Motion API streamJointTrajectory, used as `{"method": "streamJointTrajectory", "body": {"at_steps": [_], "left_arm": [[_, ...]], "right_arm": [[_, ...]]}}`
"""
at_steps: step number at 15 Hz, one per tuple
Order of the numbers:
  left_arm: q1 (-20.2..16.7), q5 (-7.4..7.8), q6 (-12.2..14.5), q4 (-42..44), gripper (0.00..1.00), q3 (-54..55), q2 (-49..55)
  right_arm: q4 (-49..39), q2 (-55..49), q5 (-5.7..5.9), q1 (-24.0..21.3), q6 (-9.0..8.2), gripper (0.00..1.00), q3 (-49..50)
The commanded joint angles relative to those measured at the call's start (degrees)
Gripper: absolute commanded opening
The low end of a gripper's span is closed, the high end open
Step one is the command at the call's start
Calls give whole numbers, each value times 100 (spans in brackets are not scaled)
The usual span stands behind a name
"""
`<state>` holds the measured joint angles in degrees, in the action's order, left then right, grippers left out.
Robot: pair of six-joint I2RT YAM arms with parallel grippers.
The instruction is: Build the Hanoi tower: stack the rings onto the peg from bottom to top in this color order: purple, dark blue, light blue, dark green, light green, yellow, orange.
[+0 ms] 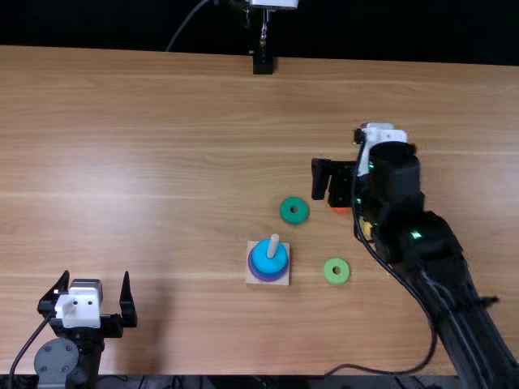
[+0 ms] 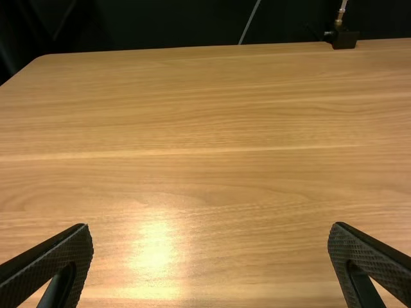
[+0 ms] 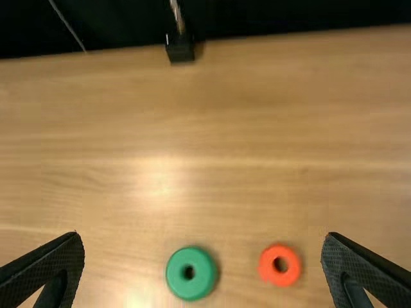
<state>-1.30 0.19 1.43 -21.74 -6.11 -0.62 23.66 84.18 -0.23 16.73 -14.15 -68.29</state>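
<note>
Right tool (image 3: 203, 236) and left tool (image 2: 211, 226): spread open, unloaded. The dark green ring (image 3: 205, 274) lies flat on the worktop (image 1: 162, 121), near the peg (image 1: 273, 245). Probably light, rigid, slightly slippery; grip opposite outer edges, keeping the hole unobstructed.

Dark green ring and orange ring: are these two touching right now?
Apart. The right wrist view shows a strip of table between the dark green ring and the orange ring.
</note>
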Motion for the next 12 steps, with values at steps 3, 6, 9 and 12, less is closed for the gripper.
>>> {"method": "streamJointTrajectory", "body": {"at_steps": [3,6,9,12], "left_arm": [[-72,-8,15,-379,100,611,62],[-72,-8,15,-379,100,611,62],[-72,-8,15,-379,100,611,62],[-72,-8,15,-379,100,611,62]], "right_arm": [[129,907,33,357,-283,100,-334],[984,1584,23,375,-220,100,-791],[2091,2322,2,375,-209,100,-1485],[2618,2709,-40,463,-125,100,-1863]]}}
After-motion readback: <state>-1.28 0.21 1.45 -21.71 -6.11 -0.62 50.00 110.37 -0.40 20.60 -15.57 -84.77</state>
